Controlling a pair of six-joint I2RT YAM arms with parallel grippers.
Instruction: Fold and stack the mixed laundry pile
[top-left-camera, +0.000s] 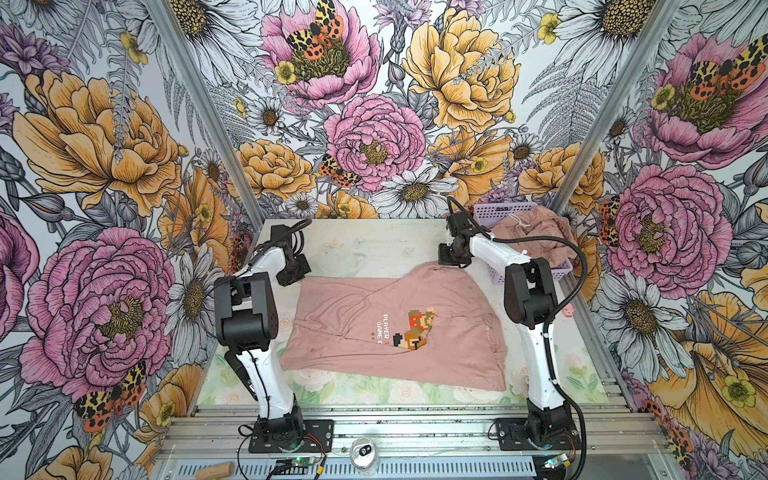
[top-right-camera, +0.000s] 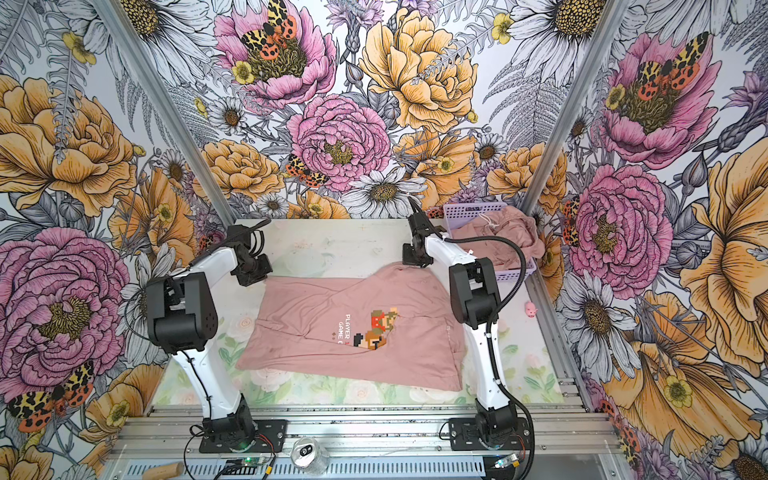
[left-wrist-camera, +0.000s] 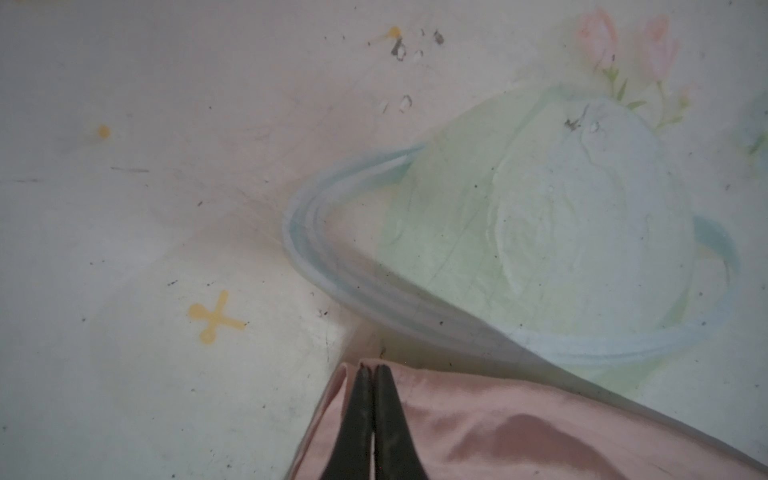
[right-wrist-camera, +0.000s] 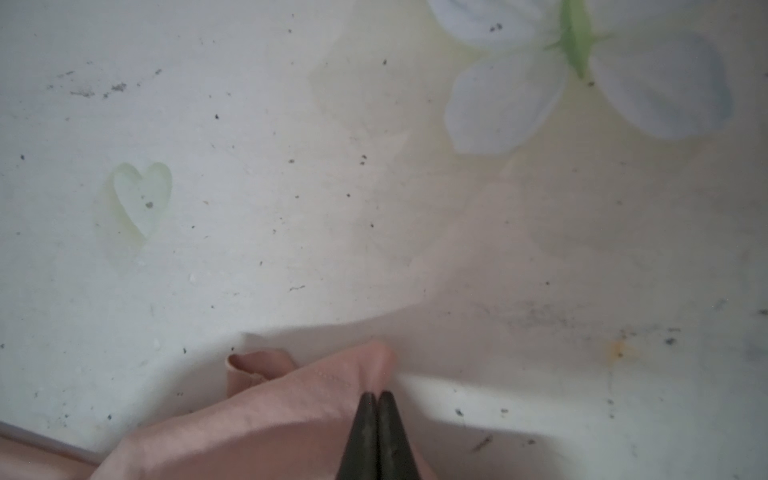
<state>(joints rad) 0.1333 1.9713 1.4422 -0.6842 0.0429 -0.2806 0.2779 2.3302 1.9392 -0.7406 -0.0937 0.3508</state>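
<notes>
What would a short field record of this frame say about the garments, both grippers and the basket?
Surface: pale floral-print table
Spread garment: dusty-pink T-shirt with pixel-art character and white text, lying open on the table, print up, creased
Left gripper: shut on the T-shirt's far left corner
Right gripper: shut on a bunched fold at the T-shirt's far edge
Container: lilac perforated plastic basket, far right of the table
Basket contents: crumpled dusty-pink drawstring garment
Progress: T-shirt not yet folded; no stack visible
</notes>
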